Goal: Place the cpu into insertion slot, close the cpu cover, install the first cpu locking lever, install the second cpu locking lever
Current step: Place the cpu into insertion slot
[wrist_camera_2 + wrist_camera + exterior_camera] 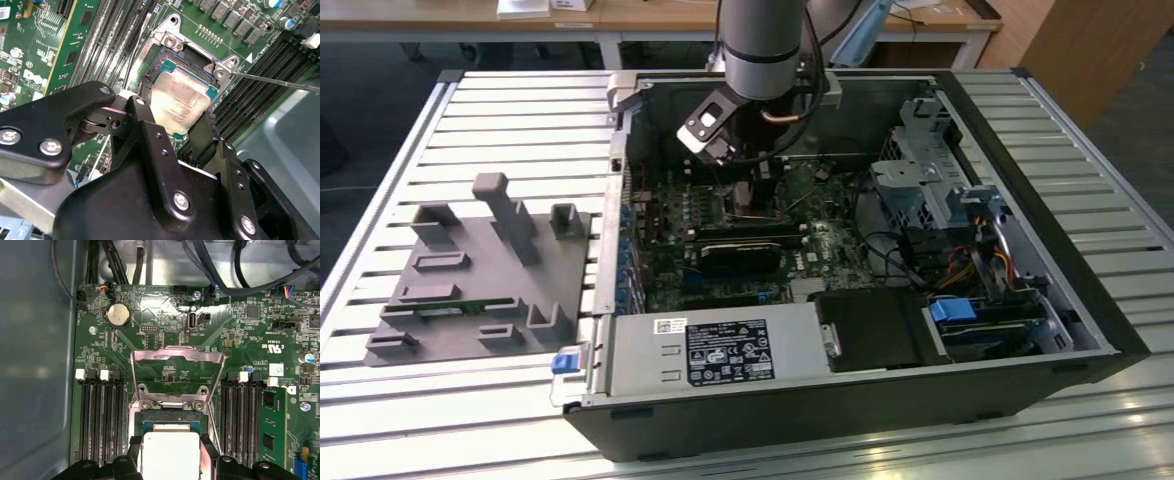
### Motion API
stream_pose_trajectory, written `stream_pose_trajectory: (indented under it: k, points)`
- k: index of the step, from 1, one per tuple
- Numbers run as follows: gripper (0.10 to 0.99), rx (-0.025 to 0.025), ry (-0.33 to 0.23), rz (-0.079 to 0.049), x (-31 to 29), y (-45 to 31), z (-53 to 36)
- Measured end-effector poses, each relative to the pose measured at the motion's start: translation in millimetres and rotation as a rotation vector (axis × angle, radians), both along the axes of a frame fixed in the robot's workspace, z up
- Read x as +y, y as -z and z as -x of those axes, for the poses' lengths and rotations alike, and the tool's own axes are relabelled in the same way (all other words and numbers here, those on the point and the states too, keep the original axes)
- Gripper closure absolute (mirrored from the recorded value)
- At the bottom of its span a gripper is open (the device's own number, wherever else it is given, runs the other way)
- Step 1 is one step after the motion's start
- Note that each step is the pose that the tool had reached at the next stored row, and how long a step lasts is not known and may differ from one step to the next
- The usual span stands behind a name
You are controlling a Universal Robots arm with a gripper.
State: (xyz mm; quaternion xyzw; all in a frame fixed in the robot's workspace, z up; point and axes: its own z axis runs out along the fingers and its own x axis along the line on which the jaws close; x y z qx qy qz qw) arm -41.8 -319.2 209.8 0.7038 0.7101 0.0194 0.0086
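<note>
- We see the gripper lowered over the insertion slot, its two fingers drawn in against two opposite edges of the cpu. We judge it to be holding the chip by those edges.
- The cpu lies flat between the fingers, at or just over the slot's dark frame. We cannot tell whether it is fully seated.
- We judge the cpu to be light, stiff and smooth on its metal top, so the side edges are the right place to grip it. Its underside and the slot's pin field are probably fragile, so tilting or sideways sliding would be risky.
- The cpu cover stands tilted up, hinged at the slot's far side. It looks like thin sheet metal that would bend if forced.
- We count one cpu, one insertion slot, one cpu cover and two fingers.
- We can make out one thin lever rod, which juts out beside the slot.
- Two banks of memory slots flank the socket, and one round battery sits beyond the cover.
</note>
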Motion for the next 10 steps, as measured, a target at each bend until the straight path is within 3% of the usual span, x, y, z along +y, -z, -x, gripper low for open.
stream_pose_trajectory:
  k: [10]
  points:
    - [0.545,0.0007,0.006,0.001,0.0,8.1,0.0]
